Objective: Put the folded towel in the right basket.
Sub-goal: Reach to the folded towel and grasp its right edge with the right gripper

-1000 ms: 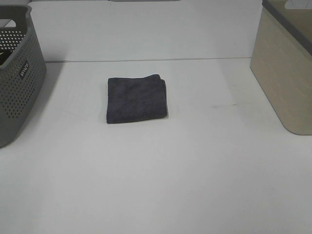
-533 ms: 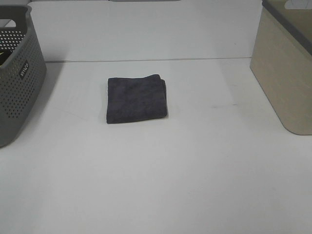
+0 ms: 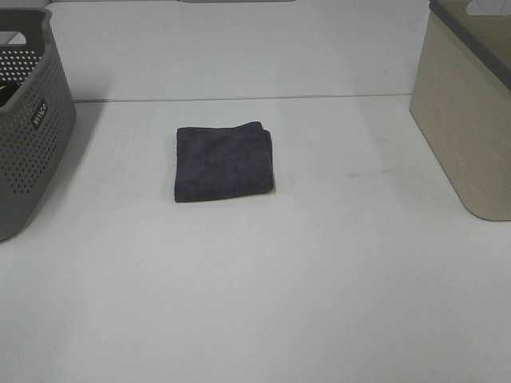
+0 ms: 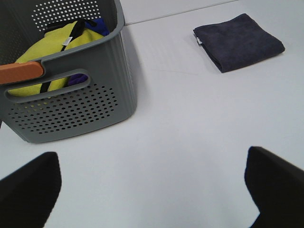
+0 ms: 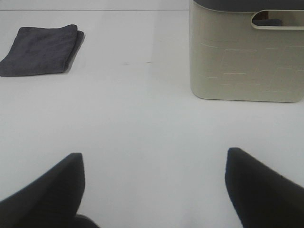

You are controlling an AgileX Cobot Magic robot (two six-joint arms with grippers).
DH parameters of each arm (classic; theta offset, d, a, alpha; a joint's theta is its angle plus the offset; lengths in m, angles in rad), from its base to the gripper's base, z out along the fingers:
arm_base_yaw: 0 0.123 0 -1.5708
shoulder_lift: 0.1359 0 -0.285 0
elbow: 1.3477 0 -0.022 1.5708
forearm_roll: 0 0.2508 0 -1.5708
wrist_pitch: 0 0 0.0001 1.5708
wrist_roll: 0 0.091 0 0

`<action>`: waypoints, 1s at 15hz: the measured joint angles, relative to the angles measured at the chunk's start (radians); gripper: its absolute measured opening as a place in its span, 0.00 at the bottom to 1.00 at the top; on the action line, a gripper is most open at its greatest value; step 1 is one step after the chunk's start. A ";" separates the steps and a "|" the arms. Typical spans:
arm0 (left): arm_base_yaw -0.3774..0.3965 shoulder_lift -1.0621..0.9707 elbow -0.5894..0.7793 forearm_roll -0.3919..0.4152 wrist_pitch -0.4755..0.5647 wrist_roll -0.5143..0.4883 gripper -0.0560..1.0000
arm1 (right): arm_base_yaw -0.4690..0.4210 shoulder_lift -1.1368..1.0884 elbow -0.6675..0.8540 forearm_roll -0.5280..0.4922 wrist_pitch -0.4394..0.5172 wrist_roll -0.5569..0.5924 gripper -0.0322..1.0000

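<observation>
A dark grey folded towel lies flat on the white table, left of centre and towards the back. It also shows in the left wrist view and the right wrist view. The beige right basket stands at the table's right edge; it also shows in the right wrist view. My left gripper is open and empty, well short of the towel. My right gripper is open and empty, apart from towel and basket. Neither arm shows in the exterior high view.
A grey perforated basket stands at the table's left edge; in the left wrist view it holds yellow and blue cloth items. A white back wall runs behind the table.
</observation>
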 joint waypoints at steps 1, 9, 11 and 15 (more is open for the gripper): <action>0.000 0.000 0.000 0.000 0.000 0.000 0.99 | 0.000 0.000 0.000 0.000 0.000 0.000 0.76; 0.000 0.000 0.000 0.000 0.000 0.000 0.99 | 0.000 0.000 0.000 0.000 0.000 0.000 0.76; 0.000 0.000 0.000 0.000 0.000 0.000 0.99 | 0.000 0.000 0.000 0.000 0.000 0.000 0.76; 0.000 0.000 0.000 0.000 0.000 0.000 0.99 | 0.000 0.000 0.000 0.000 0.000 0.000 0.76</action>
